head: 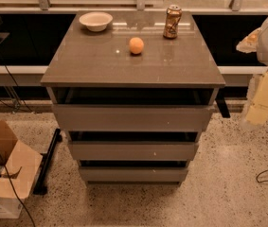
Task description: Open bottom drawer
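Speckled stone floor [218,197] lies under a grey-brown cabinet [100,65] in the middle of your view. The bottom drawer [133,175] is the lowest of three plain fronts, just above the floor, with a dark gap along its upper edge. Above it you see the middle drawer [133,151] and then the top drawer [133,117]. On the cabinet top an orange [136,45] sits near the centre, with a can [172,21] upright behind it to the right and a bowl [95,21] at the back left. Your gripper [266,96] hangs at the right edge of the view, well apart from the drawers; it is open. An open cardboard box [10,174] lies on the floor at the left.
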### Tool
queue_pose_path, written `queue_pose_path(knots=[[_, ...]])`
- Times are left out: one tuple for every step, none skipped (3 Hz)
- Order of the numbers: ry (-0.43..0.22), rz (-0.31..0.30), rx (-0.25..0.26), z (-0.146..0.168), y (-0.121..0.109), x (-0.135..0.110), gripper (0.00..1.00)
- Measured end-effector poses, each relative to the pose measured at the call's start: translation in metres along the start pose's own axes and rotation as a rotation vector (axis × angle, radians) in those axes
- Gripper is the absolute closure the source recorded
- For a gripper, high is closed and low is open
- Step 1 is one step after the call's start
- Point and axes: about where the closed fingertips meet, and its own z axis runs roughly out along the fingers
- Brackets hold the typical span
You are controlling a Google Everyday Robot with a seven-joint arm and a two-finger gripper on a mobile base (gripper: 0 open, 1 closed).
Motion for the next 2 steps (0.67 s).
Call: queue_pose_path(knots=[[0.000,0.000,0.000,0.000,0.000,0.000,0.00],[-0.030,0.013,0.019,0.010,-0.002,-0.005,0.00]])
